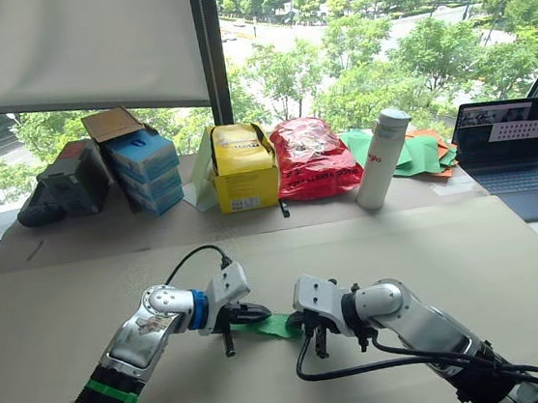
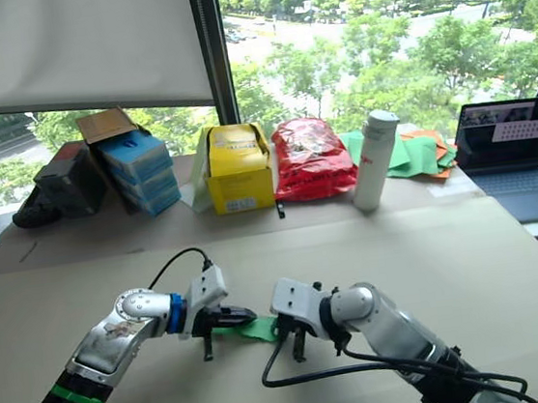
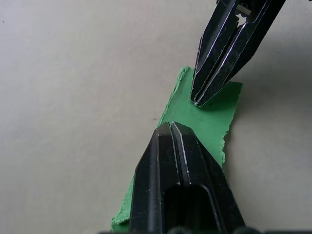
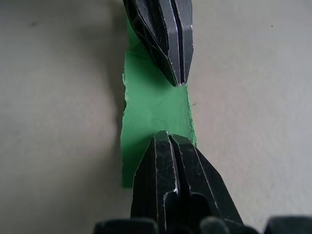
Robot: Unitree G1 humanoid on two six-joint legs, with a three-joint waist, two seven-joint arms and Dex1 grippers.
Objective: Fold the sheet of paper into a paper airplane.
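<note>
facing tip to tip, left end effector [image 3: 170, 126] and right end effector [image 4: 165, 135] press closed onto the green paper strip [image 4: 153, 105].

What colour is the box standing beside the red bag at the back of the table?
Yellow. The box shows best in the left eye view.

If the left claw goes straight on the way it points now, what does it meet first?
Probably the right claw: it stands directly ahead of the left claw, both tips shut over the green paper. The depth between them is unclear.
</note>
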